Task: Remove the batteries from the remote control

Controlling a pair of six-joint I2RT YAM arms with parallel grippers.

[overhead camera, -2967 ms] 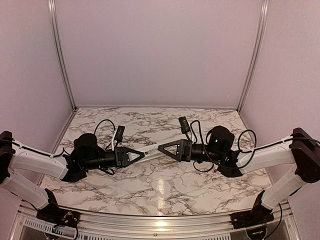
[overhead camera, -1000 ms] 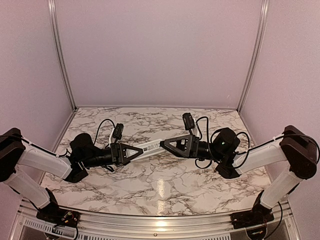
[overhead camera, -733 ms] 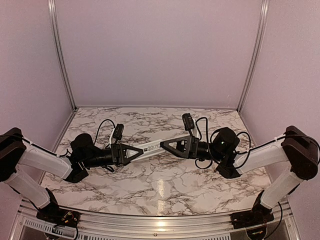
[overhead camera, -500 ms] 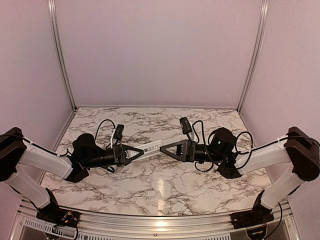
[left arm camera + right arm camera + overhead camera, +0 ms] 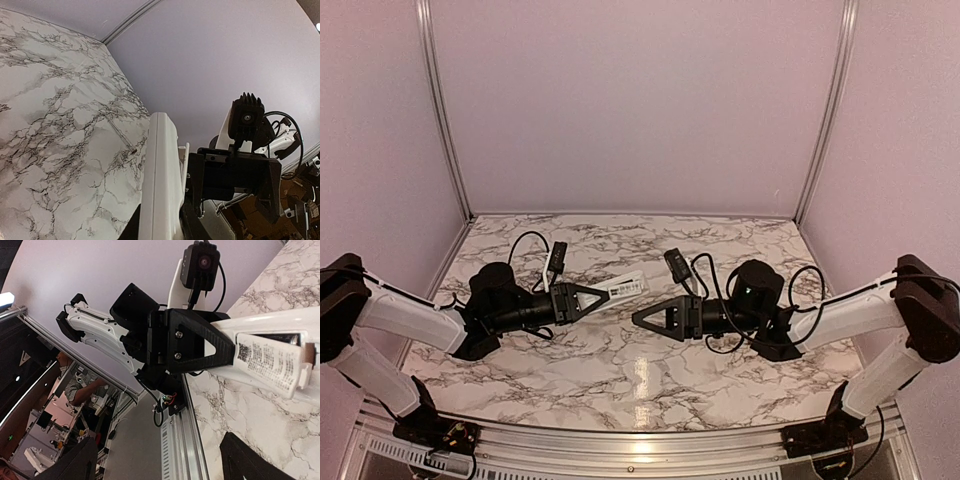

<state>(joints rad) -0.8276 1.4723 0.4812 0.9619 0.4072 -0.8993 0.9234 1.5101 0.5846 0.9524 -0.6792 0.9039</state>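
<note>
Judging by the back of the remote control (image 5: 270, 365), we take the unloading as barely begun. Its dark recess (image 5: 283, 338) lies open beside the printed label, but we cannot tell whether the batteries sit inside, and we see none on the glossy marbled table (image 5: 640, 385). The left gripper (image 5: 600, 297) clamps one end of the slim, smooth white body over mid-table. The right gripper (image 5: 638, 318) hangs spread and empty, just right of it and apart.

Left arm (image 5: 405, 322), right arm (image 5: 850, 315): white links, black joints, looped black cables (image 5: 525, 245); pincers (image 5: 605, 298) black, triangular, screw-fastened.
</note>
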